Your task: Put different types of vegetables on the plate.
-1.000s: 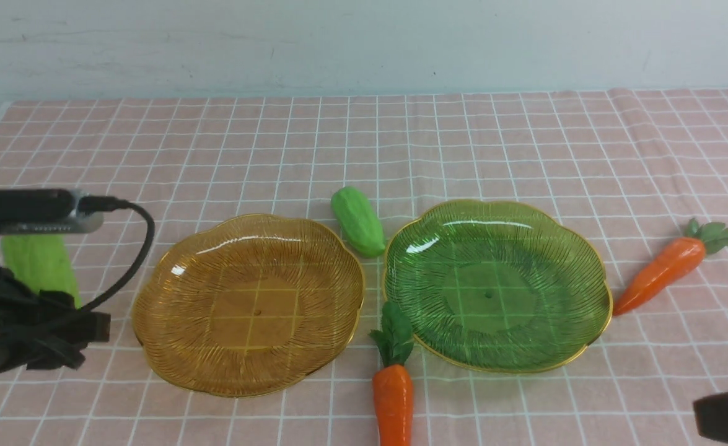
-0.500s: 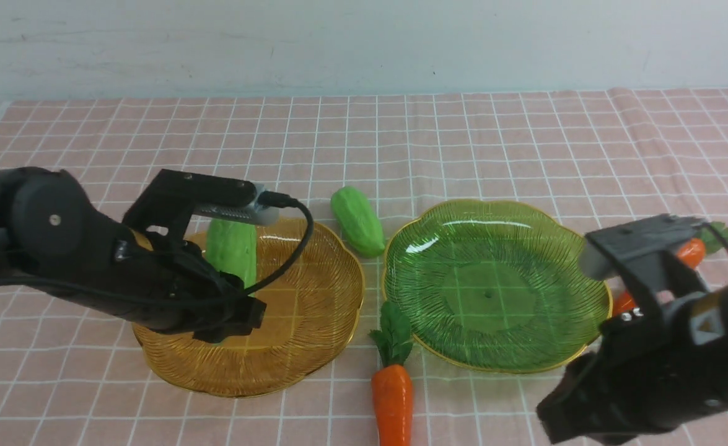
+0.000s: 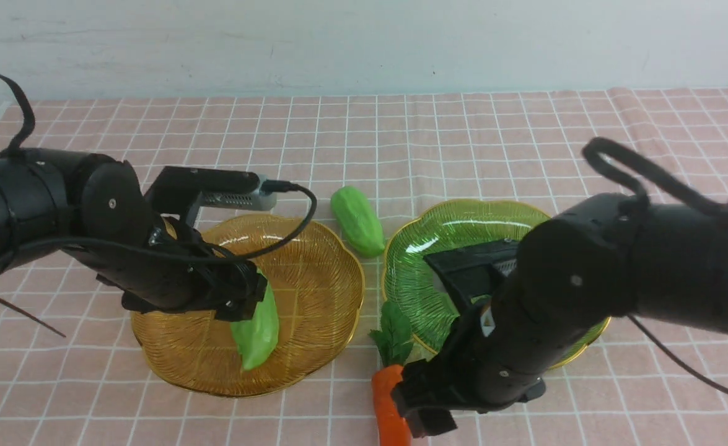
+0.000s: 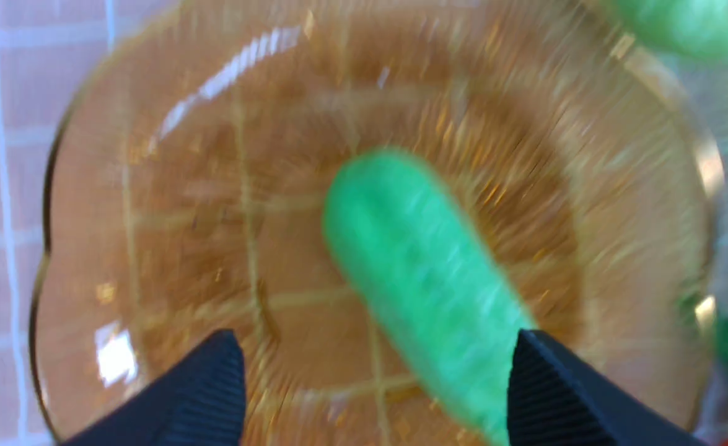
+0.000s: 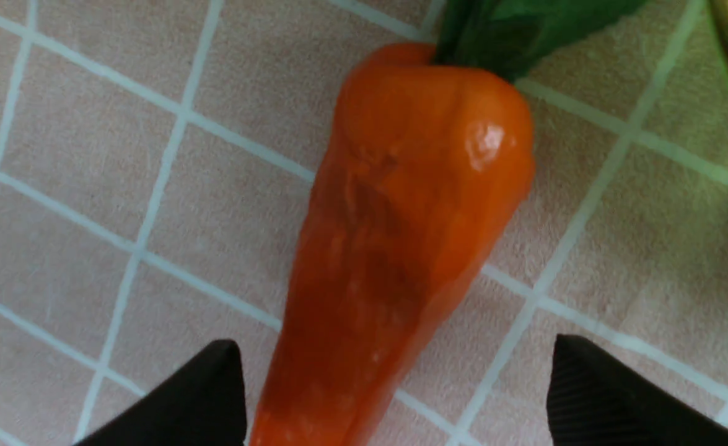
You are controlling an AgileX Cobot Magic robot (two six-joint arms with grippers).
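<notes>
So the amber plate (image 3: 314,291) has one green gourd (image 3: 263,334) lying in it, with the left tool (image 4: 370,384) spread wide above. Green plate's (image 3: 456,217) partly hidden behind the right arm. Right tool (image 5: 394,390) is wide too, over a carrot (image 3: 390,402) on the tabletop (image 3: 314,421). Another gourd (image 3: 357,221) sits between the plates, toward the back.

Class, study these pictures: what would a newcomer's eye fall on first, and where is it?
Probably the two dark robot arms, reaching in from left and right. Next, the bright orange carrot on the tiled surface beneath the right arm's open fingers, and the light-green gourd lying in the amber plate.
</notes>
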